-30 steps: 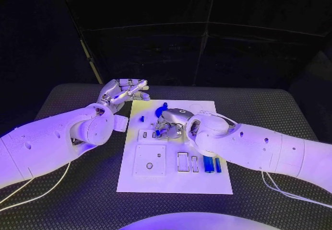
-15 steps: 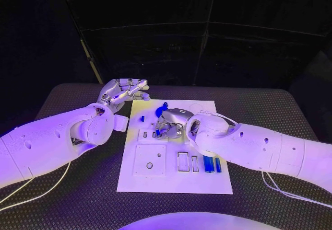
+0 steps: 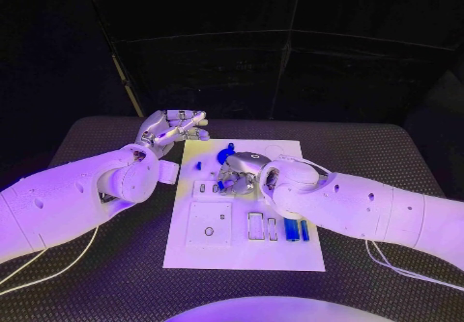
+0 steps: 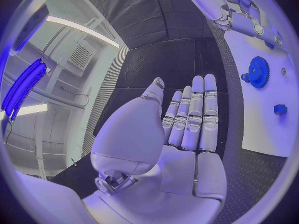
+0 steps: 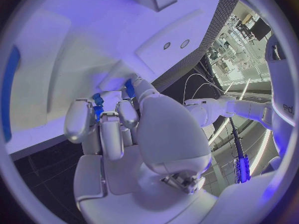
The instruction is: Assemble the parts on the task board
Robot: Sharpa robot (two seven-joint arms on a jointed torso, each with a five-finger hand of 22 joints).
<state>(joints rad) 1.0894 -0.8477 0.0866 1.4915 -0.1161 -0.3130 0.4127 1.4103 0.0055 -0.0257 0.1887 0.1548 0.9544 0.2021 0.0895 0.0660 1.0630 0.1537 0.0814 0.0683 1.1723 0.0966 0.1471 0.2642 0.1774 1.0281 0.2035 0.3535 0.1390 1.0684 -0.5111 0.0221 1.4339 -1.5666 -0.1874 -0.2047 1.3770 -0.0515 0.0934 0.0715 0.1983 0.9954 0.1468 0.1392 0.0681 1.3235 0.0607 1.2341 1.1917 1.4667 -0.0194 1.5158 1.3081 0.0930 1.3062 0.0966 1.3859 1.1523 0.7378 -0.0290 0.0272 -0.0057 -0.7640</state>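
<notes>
Head view has the white board [image 3: 242,251] lying lengthwise in the middle of the black table [image 3: 387,154]. The left hand [image 3: 174,127] hovers off the board's far-left corner, at about eleven o'clock from the board's middle; its fingers are stretched out straight and side by side, grasping nothing, which the left wrist view confirms. The right hand [image 3: 239,173] is down over the board's upper middle with its fingers curled around a small blue part [image 5: 97,104]; the right wrist view shows blue between the fingertips, though the grip itself is partly hidden, so it seems pinched rather than merely touched. A blue gear [image 4: 257,71] sits on the board's far end, at twelve o'clock, with a small blue block [image 4: 279,109] near it. Two blue bars [image 3: 297,231] lie side by side at about four o'clock, just beside the empty rectangular slots [image 3: 261,227].
</notes>
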